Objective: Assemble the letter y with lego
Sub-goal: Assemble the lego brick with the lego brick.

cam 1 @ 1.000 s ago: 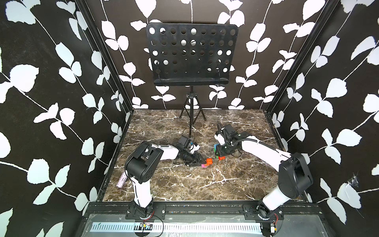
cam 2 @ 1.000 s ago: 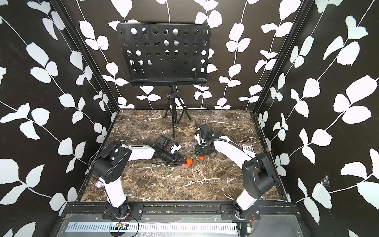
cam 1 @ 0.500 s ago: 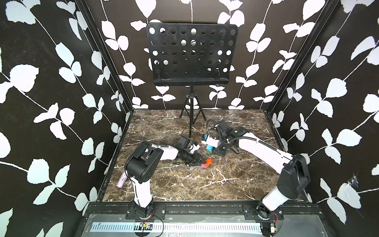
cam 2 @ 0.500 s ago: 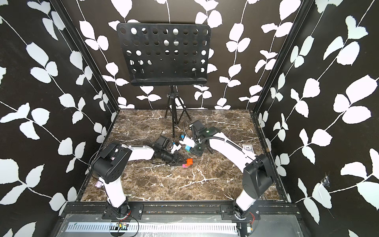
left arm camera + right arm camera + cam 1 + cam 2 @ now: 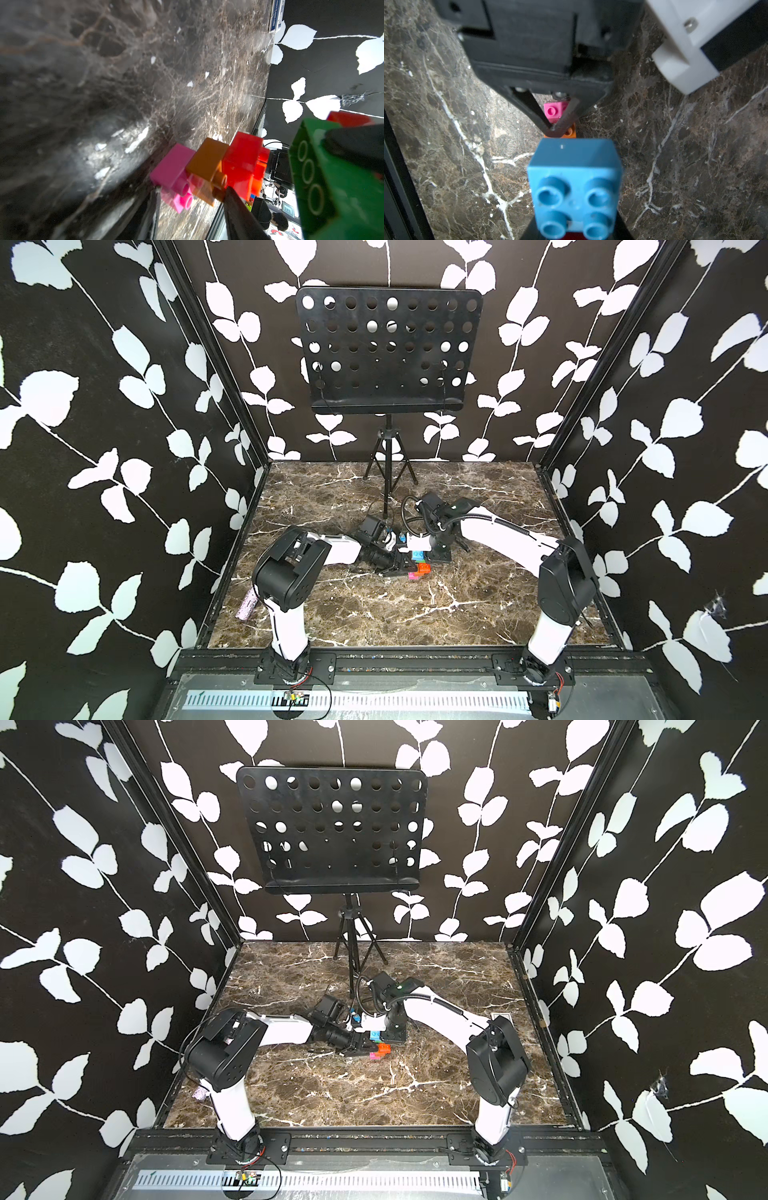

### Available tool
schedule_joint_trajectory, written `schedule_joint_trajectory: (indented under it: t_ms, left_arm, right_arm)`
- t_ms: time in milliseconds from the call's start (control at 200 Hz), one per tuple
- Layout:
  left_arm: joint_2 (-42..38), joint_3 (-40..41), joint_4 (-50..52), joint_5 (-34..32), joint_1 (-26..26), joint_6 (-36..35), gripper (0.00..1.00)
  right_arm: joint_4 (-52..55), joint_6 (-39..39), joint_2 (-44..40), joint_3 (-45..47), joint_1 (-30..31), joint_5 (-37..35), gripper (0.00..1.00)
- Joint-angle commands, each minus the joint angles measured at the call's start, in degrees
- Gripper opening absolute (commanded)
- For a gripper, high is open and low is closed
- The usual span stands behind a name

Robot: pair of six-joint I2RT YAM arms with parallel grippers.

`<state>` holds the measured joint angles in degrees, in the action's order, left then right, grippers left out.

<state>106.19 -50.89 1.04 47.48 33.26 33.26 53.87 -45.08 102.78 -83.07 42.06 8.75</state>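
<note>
**A:** As the left gripper [image 5: 553, 129] clamps the letter y [image 5: 419, 568] low on the marble table [image 5: 353, 605], is there any writing to read?

**B:** Only "PLAYING CARDS", on 1 blue-and-white box [image 5: 275, 15] at the table edge.

**A:** And the brick count?

**B:** 3 are joined: 1 pink brick [image 5: 172, 168], 1 orange brick [image 5: 205, 164] and 1 red brick. The right gripper [image 5: 575, 232] squeezes 1 blue brick [image 5: 575, 176] with 1 green bar and 1 red brick just beside that cluster, mid-table, before 1 music stand [image 5: 390, 356].

White shells and black joints cover the left arm [image 5: 336, 549] and right arm [image 5: 494, 537], which carries a ribbed black cable [image 5: 505, 525].
</note>
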Motion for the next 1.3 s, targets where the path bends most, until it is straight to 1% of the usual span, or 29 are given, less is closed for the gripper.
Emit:
schedule_joint_trajectory:
  t_ms: [0, 860, 1100, 1295]
  left_arm:
    - [3.3, 2.7, 7.3, -10.4, -0.6, -1.7, 0.49]
    - [4.0, 2.3, 7.6, -10.2, -0.6, -1.7, 0.49]
    - [4.1, 2.1, 7.7, -10.2, -0.6, -1.7, 0.49]
    - [4.5, 2.1, 7.7, -10.0, -0.6, -1.7, 0.49]
  right_arm:
    - [3.2, -2.3, 0.7, -0.6, 0.9, 0.5, 0.28]
    - [1.6, -2.3, 4.0, 1.2, 2.0, -0.5, 0.27]
    - [2.0, -1.7, 5.7, 1.3, 2.1, -2.4, 0.27]
    - [2.5, -1.5, 7.5, 1.1, 2.3, -2.2, 0.26]
